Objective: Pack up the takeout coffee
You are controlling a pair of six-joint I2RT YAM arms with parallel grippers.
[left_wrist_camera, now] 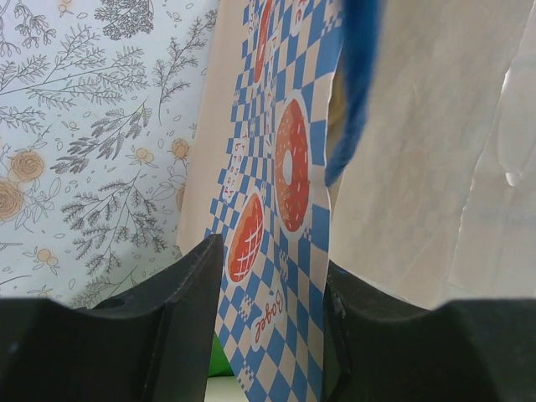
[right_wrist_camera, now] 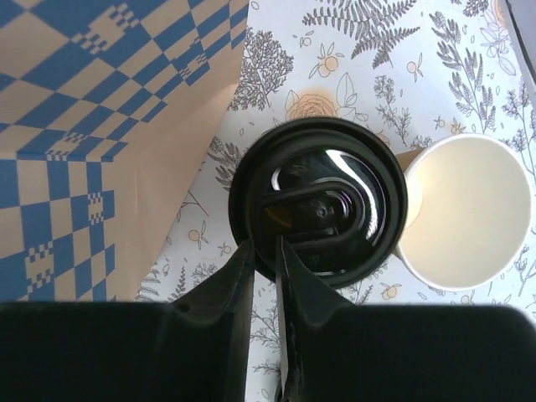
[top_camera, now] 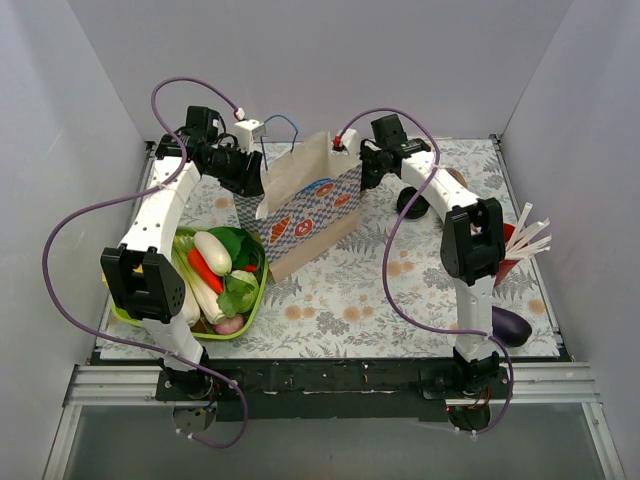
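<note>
The takeout coffee is in two pieces. Its tan paper cup (right_wrist_camera: 469, 209) stands open on the floral mat, white inside showing, and appears in the top view just right of my right forearm (top_camera: 457, 178). Its black lid (right_wrist_camera: 335, 167) sits beside the cup and overlaps it on the left (top_camera: 413, 203). My right gripper (right_wrist_camera: 266, 251) (top_camera: 385, 175) is above the lid, not touching it. A blue-checked paper bag (top_camera: 310, 205) (left_wrist_camera: 285, 167) stands open mid-table. My left gripper (left_wrist_camera: 272, 285) (top_camera: 245, 175) is part open around the bag's left wall.
A green basket (top_camera: 255, 300) of vegetables sits at the front left. A red cup of white sticks (top_camera: 515, 245) stands at the right, with a purple eggplant (top_camera: 512, 325) nearer the front edge. The bag's side (right_wrist_camera: 84, 126) lies close to the left of the lid.
</note>
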